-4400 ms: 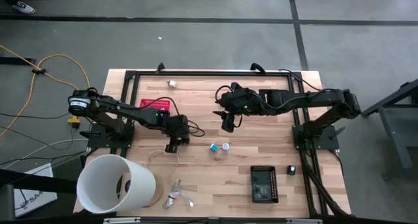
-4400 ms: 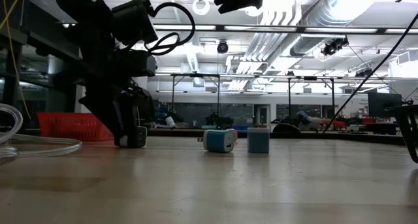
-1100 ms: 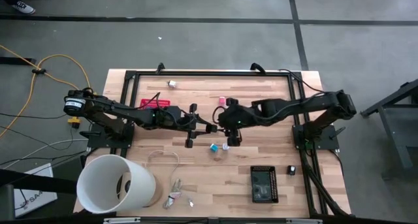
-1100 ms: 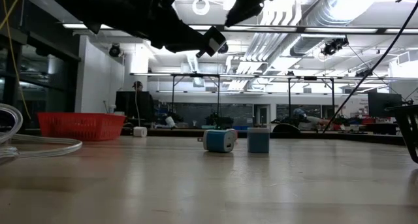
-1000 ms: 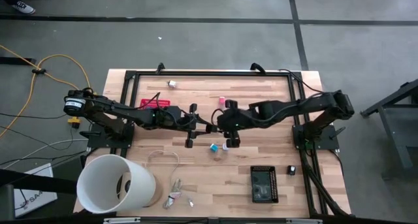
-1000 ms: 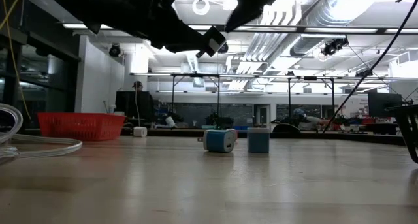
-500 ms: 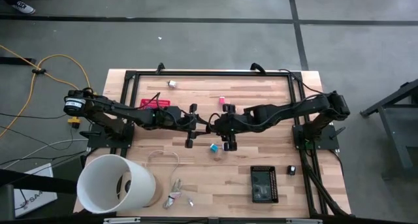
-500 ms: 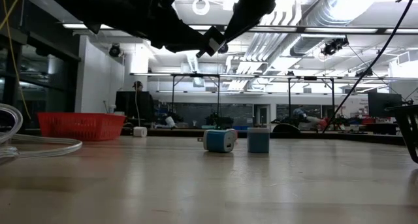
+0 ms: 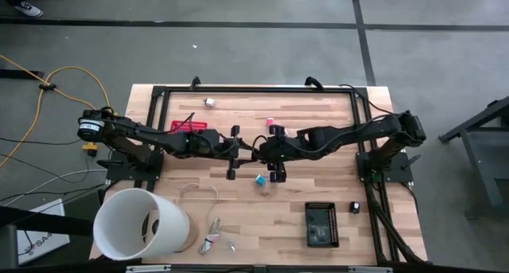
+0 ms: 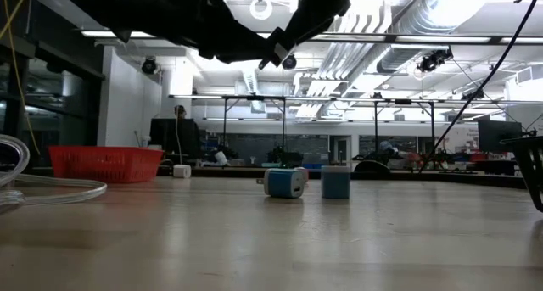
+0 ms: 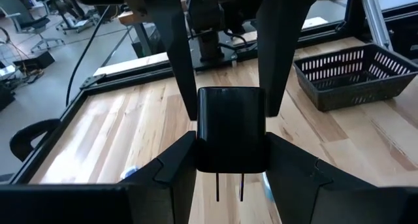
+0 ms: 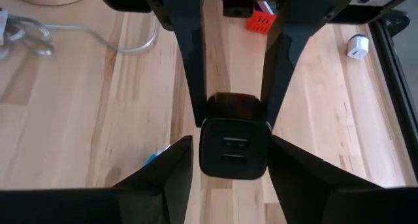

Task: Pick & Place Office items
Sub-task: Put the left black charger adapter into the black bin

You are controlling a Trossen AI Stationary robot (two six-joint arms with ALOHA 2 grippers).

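1. Leftward across the high view goes the right tool since a second ago, until it meets the left tool at mid-frame. The left arm has stayed put.
2. Both arms stretch out nearly level, wrist facing wrist, raised above the wooden surface. The low view shows them only as dark shapes along the top of the frame.
3. The left tool is clenched on a black charger block. In the left wrist view its two prongs point down.
4. The right tool stands spread, one finger on either side of the same block. Only the right wrist view shows the block's other face, which has two sockets.
5. A teal piece lies on the surface just below the tools in the high view. The low view shows it beside a blue block.
6. A pink piece lies above the tools in the high view.
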